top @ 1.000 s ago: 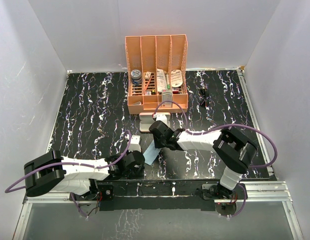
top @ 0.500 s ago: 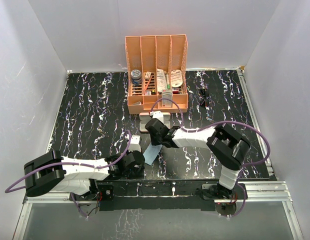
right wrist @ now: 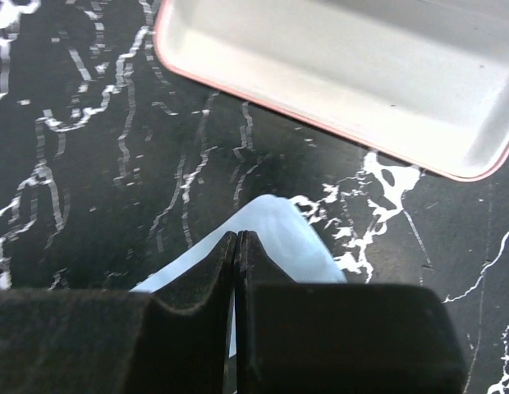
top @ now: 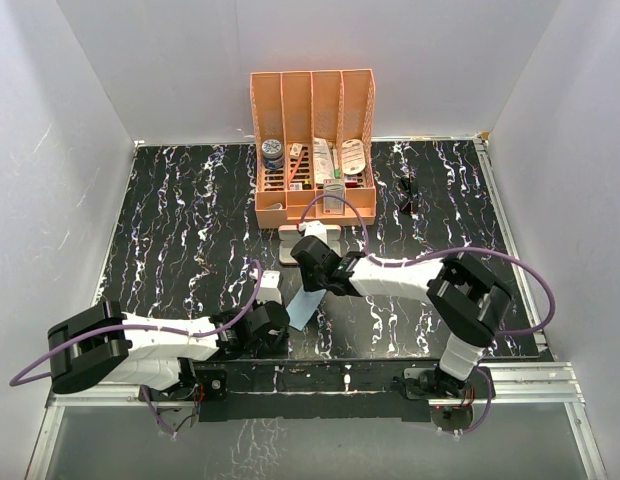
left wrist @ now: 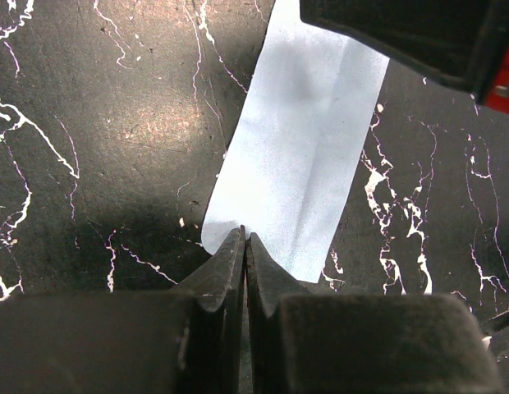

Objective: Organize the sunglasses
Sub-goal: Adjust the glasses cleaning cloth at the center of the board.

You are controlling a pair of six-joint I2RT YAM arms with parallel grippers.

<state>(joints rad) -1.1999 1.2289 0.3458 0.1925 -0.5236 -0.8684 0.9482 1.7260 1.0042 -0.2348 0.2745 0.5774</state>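
The sunglasses, small and black, lie at the back right of the table, far from both arms. A light blue cloth, folded into a narrow strip, lies near the front centre. My left gripper is shut, its tips over the cloth's near edge. The right gripper is shut just above the far end of the cloth, which lies flat under its tips. Just beyond the right gripper, the pink case lies open, its pale inside showing.
An orange desk organizer with several compartments of small items stands at the back centre, right behind the case. White walls close in the black marbled table on three sides.
The right gripper shifted slightly left and back and closed its jaws just above the cloth's far end. The left arm has not moved.
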